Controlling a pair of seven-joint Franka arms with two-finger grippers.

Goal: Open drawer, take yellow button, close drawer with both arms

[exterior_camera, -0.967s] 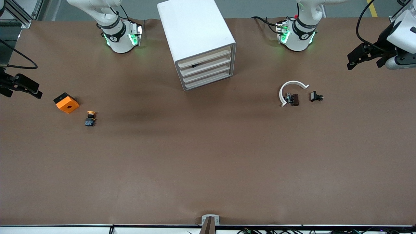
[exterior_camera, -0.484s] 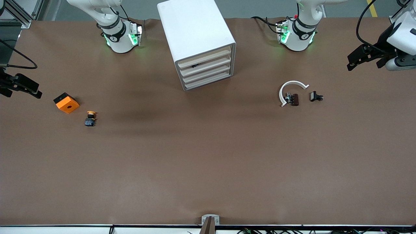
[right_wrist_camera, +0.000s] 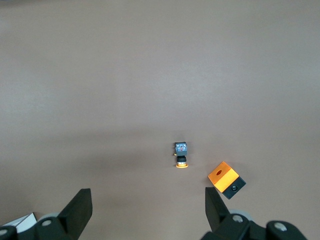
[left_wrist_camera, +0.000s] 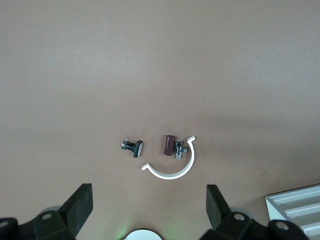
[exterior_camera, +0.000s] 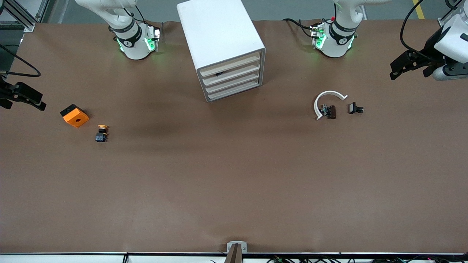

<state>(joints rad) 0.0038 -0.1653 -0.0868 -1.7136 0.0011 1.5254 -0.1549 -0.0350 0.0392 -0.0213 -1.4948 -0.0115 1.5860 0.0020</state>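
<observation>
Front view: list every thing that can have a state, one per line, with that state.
drawer: shut, flush with the cabinet front.
three lower drawers: shut.
button: lying on the table, beside the orange block.
left tool: open, empty, over the table's left-arm end.
right tool: open, empty, over the right-arm end.

Brown-covered table [exterior_camera: 234, 182]. White cabinet [exterior_camera: 219, 40] of four cream drawers stands between the two arm bases. Toward the right arm's end: orange square block [exterior_camera: 75, 115] with a hole; the button [exterior_camera: 101, 133] lies near it, slightly nearer the front camera. Toward the left arm's end: white arc [exterior_camera: 326, 100] touching a dark clip [exterior_camera: 330, 111]; second black clip [exterior_camera: 355, 108] just beside.
</observation>
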